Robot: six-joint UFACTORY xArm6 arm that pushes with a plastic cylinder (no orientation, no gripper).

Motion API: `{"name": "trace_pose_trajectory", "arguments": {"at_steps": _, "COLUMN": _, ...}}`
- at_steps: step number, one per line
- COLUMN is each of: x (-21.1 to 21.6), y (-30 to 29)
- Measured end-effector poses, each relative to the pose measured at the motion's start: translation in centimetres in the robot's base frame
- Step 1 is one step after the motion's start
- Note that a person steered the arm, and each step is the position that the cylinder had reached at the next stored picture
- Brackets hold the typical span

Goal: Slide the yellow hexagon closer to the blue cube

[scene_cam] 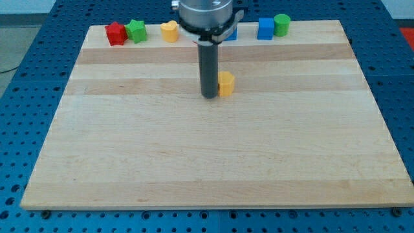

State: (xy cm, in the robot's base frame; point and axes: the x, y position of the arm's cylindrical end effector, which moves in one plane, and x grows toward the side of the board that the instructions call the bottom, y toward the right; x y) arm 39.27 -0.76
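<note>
The yellow hexagon [226,84] sits on the wooden board [213,155], above its middle. My tip [209,96] stands right against the hexagon's left side, touching or nearly so. The blue cube [265,28] stands at the board's top edge, up and to the right of the hexagon. A second blue block [231,32] is mostly hidden behind the arm's body at the top edge.
Along the top edge from the left stand a red block [116,33], a green star-like block [136,30] and a yellow block [169,30]. A green cylinder [282,24] touches the blue cube's right side. A blue pegboard [39,39] surrounds the board.
</note>
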Motion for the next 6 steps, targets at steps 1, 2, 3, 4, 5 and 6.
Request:
{"name": "trace_pose_trajectory", "arguments": {"at_steps": 1, "x": -3.8, "y": 2.4}}
{"name": "trace_pose_trajectory", "arguments": {"at_steps": 2, "x": -5.9, "y": 6.8}}
{"name": "trace_pose_trajectory", "arguments": {"at_steps": 3, "x": -5.6, "y": 10.7}}
{"name": "trace_pose_trajectory", "arguments": {"at_steps": 4, "x": -3.3, "y": 7.8}}
{"name": "trace_pose_trajectory", "arguments": {"at_steps": 5, "x": -1.9, "y": 3.7}}
{"name": "trace_pose_trajectory", "arguments": {"at_steps": 6, "x": 1.3, "y": 4.4}}
